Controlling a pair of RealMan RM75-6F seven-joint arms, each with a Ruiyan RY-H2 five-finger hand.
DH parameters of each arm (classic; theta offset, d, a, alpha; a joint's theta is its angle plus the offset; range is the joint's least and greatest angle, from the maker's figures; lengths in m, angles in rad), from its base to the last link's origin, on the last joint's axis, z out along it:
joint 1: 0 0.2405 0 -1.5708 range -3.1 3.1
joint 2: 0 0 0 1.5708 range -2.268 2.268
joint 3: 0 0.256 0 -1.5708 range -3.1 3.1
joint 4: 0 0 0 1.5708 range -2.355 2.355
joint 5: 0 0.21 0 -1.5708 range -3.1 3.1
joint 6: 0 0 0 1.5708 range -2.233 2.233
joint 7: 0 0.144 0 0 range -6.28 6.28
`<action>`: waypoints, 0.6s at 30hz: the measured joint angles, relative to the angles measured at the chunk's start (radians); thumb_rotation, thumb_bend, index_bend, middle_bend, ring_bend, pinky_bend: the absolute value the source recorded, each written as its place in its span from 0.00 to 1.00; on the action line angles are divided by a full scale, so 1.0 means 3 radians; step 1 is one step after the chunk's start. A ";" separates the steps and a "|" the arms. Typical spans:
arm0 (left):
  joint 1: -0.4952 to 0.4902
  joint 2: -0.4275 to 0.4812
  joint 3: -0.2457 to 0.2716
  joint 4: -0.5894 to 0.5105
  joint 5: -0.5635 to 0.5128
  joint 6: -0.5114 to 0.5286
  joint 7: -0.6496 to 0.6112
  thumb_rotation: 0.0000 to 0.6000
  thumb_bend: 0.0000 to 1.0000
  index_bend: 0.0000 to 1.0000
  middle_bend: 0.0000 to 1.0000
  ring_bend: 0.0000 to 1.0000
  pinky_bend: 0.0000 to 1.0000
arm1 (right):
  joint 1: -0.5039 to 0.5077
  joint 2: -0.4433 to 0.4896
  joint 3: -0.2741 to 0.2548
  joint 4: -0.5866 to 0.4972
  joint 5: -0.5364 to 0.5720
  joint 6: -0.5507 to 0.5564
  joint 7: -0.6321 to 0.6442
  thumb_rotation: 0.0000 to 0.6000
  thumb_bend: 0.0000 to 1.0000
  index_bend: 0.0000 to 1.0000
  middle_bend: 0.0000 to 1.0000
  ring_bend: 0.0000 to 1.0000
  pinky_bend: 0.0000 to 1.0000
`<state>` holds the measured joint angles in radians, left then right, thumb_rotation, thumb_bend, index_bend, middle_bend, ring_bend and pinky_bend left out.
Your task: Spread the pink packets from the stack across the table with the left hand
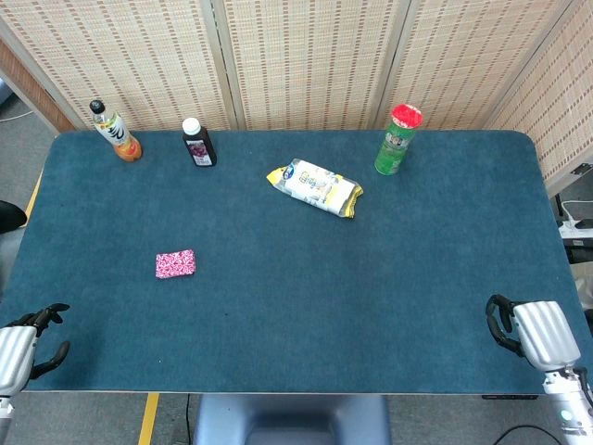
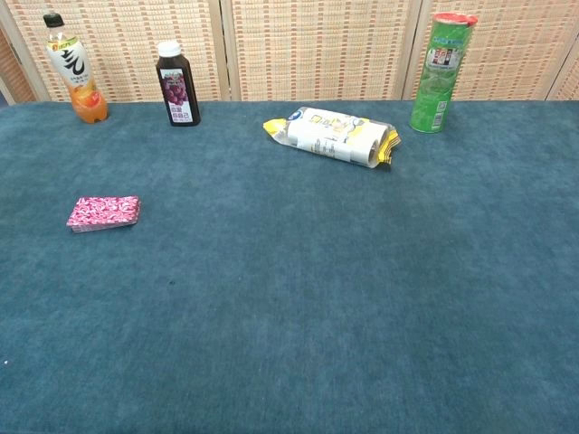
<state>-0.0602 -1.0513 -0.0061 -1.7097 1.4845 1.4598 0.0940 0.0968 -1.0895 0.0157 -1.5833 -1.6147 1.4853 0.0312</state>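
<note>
A small stack of pink patterned packets (image 1: 175,264) lies flat on the blue table, left of centre; the chest view shows the stack (image 2: 103,213) at the left. My left hand (image 1: 20,348) hovers at the table's near left corner, well short of the stack, its dark fingers curled with nothing in them. At the near right corner, my right hand (image 1: 535,332) sits with fingers curled in and holds nothing. Neither hand appears in the chest view.
Along the far edge stand an orange drink bottle (image 1: 116,133), a dark juice bottle (image 1: 198,143) and a green canister with a red lid (image 1: 398,140). A white and yellow snack bag (image 1: 316,187) lies at the far centre. Woven screens back the table (image 1: 296,315).
</note>
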 measured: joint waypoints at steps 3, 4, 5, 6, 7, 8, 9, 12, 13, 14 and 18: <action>-0.0011 -0.0020 0.0001 0.0006 -0.0023 -0.0037 0.0041 1.00 0.34 0.27 0.40 0.42 0.56 | -0.0026 0.0027 0.0001 -0.0002 -0.0036 0.0100 0.0081 1.00 0.23 0.89 0.76 0.83 1.00; -0.0015 -0.0025 0.0002 0.0009 -0.0028 -0.0049 0.0055 1.00 0.34 0.27 0.40 0.42 0.56 | -0.0037 0.0035 0.0002 0.0002 -0.0054 0.0138 0.0113 1.00 0.23 0.89 0.76 0.83 1.00; -0.0019 -0.0032 0.0005 0.0012 -0.0032 -0.0060 0.0067 1.00 0.34 0.27 0.40 0.42 0.56 | -0.0044 0.0041 0.0002 0.0008 -0.0068 0.0162 0.0136 1.00 0.23 0.89 0.76 0.83 1.00; -0.0022 -0.0043 0.0009 0.0017 -0.0034 -0.0069 0.0075 1.00 0.34 0.27 0.40 0.42 0.56 | -0.0050 0.0044 0.0002 0.0017 -0.0083 0.0179 0.0154 1.00 0.23 0.88 0.76 0.83 1.00; -0.0024 -0.0050 0.0010 0.0020 -0.0033 -0.0070 0.0077 1.00 0.34 0.27 0.41 0.42 0.57 | -0.0055 0.0044 -0.0001 0.0029 -0.0101 0.0195 0.0167 1.00 0.23 0.88 0.76 0.83 1.00; -0.0025 -0.0056 0.0010 0.0022 -0.0030 -0.0069 0.0081 1.00 0.34 0.27 0.41 0.43 0.57 | -0.0058 0.0042 -0.0002 0.0031 -0.0112 0.0206 0.0175 1.00 0.23 0.86 0.76 0.83 1.00; -0.0024 -0.0066 0.0012 0.0029 -0.0023 -0.0063 0.0083 1.00 0.34 0.27 0.41 0.44 0.58 | -0.0061 0.0037 -0.0003 0.0037 -0.0126 0.0221 0.0188 1.00 0.23 0.85 0.76 0.83 1.00; -0.0030 -0.0089 0.0004 0.0041 -0.0001 -0.0047 0.0087 1.00 0.34 0.27 0.46 0.51 0.60 | -0.0075 0.0011 0.0008 0.0084 -0.0156 0.0301 0.0198 1.00 0.23 0.83 0.76 0.82 1.00; -0.0032 -0.0095 0.0003 0.0044 0.0001 -0.0046 0.0085 1.00 0.34 0.27 0.49 0.54 0.61 | -0.0085 0.0004 0.0017 0.0101 -0.0154 0.0329 0.0192 1.00 0.23 0.83 0.76 0.82 1.00; -0.0039 -0.0101 -0.0002 0.0044 0.0004 -0.0049 0.0081 1.00 0.34 0.27 0.51 0.57 0.62 | -0.0092 0.0004 0.0024 0.0102 -0.0146 0.0341 0.0184 1.00 0.23 0.83 0.76 0.82 1.00; -0.0091 -0.0133 -0.0038 0.0019 -0.0049 -0.0121 0.0094 1.00 0.34 0.27 0.64 0.72 0.69 | -0.0135 0.0010 0.0068 0.0071 -0.0081 0.0413 0.0068 1.00 0.32 0.90 0.76 0.85 1.00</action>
<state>-0.0875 -1.0911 -0.0175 -1.7039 1.4700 1.4235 0.1221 0.0564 -1.0865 0.0359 -1.5620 -1.6390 1.6092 0.0515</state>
